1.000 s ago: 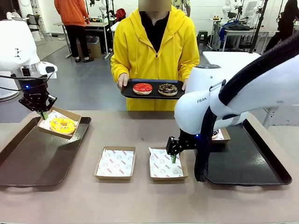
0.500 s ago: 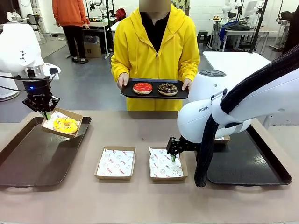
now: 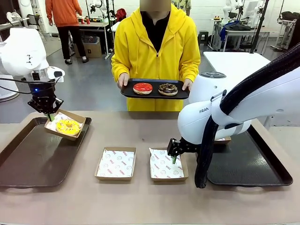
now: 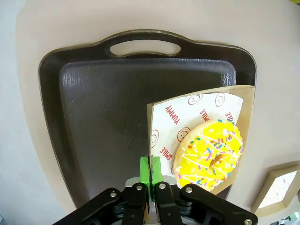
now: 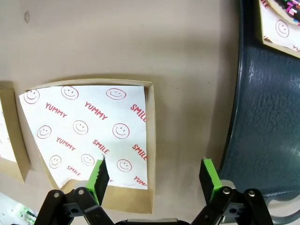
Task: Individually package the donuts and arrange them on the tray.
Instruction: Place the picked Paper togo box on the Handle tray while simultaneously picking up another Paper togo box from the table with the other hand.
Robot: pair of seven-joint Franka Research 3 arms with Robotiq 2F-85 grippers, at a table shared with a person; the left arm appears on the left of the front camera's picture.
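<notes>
My left gripper (image 3: 48,115) is shut on the rim of a paper-lined cardboard box (image 3: 55,123) that carries the yellow donut (image 3: 68,126). The box hangs tilted over the far right corner of the left tray (image 3: 28,161). In the left wrist view the fingertips (image 4: 151,165) pinch the box edge beside the yellow donut (image 4: 210,152). My right gripper (image 3: 174,157) is open just above an empty box (image 3: 164,166), with its fingers (image 5: 100,173) on either side of that box's right edge. The person holds a black tray (image 3: 129,93) with a red donut (image 3: 143,87) and a chocolate donut (image 3: 168,89).
A second empty box (image 3: 116,163) lies at the table's middle. The right tray (image 3: 255,164) holds another box (image 5: 281,28), partly hidden behind my right arm. The left tray's handle (image 4: 140,47) and most of its floor (image 4: 103,103) are bare.
My left gripper has carried the box with the yellow donut to the right, along the tray's far edge. The right gripper has stayed over the empty box.
</notes>
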